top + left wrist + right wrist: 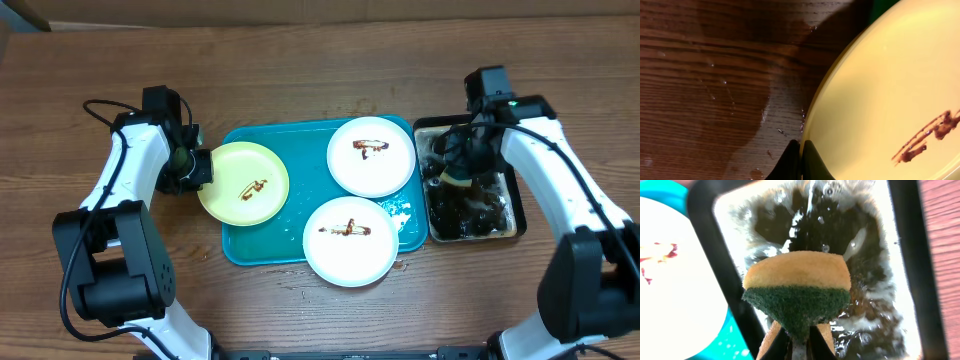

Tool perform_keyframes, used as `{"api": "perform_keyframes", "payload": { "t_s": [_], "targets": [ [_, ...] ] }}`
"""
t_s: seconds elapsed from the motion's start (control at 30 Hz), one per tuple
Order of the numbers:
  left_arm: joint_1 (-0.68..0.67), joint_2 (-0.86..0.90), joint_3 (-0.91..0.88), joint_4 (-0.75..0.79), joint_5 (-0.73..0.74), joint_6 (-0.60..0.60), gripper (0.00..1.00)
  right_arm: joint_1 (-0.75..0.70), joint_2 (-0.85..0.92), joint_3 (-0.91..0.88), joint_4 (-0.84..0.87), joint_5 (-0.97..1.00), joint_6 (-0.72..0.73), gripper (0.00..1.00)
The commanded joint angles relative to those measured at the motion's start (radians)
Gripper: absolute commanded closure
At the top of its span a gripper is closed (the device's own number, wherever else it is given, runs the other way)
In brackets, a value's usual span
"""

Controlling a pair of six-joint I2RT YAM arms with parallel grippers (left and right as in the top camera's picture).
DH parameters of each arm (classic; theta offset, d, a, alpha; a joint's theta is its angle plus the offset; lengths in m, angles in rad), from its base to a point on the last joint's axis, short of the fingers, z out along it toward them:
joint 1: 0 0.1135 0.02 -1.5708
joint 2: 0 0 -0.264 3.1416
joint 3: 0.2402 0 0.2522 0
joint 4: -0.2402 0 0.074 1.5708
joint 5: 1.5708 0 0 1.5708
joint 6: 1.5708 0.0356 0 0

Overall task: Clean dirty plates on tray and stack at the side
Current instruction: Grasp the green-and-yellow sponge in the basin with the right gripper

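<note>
Yellow-green plate (245,183), sauce-smeared and overhanging the left edge of the teal tray (300,145), is pinched at its rim by the left end effector (800,160), likely to steady it, while the right end effector (799,345) clamps a sponge (797,285) over the dirty-water basin (904,255), apparently wetting it.

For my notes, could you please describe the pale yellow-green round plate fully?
The pale yellow-green round plate is shallow and glossy, with a central brown sauce smear. It overlaps the left edge of the teal rectangular plastic tray, jutting over the wooden table. The left end effector pinches its rim.
</note>
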State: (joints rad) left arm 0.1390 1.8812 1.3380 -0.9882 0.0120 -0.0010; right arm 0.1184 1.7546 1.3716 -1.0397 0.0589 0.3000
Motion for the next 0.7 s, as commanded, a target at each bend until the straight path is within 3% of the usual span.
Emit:
{"api": "perform_keyframes", "payload": {
  "t_s": [0.0, 0.5, 0.67],
  "targets": [
    [-0.003, -0.021, 0.017, -0.002, 0.052, 0.025, 0.96, -0.002, -0.034, 0.023, -0.021, 0.001, 0.011, 0.96],
    [-0.003, -0.021, 0.017, -0.002, 0.060, 0.027, 0.96, -0.002, -0.034, 0.023, -0.042, 0.167, 0.098, 0.96],
    [-0.003, -0.021, 0.017, 0.002, 0.060, 0.026, 0.96, 0.016, -0.034, 0.023, -0.070, 0.429, 0.156, 0.96]
  ]
}}
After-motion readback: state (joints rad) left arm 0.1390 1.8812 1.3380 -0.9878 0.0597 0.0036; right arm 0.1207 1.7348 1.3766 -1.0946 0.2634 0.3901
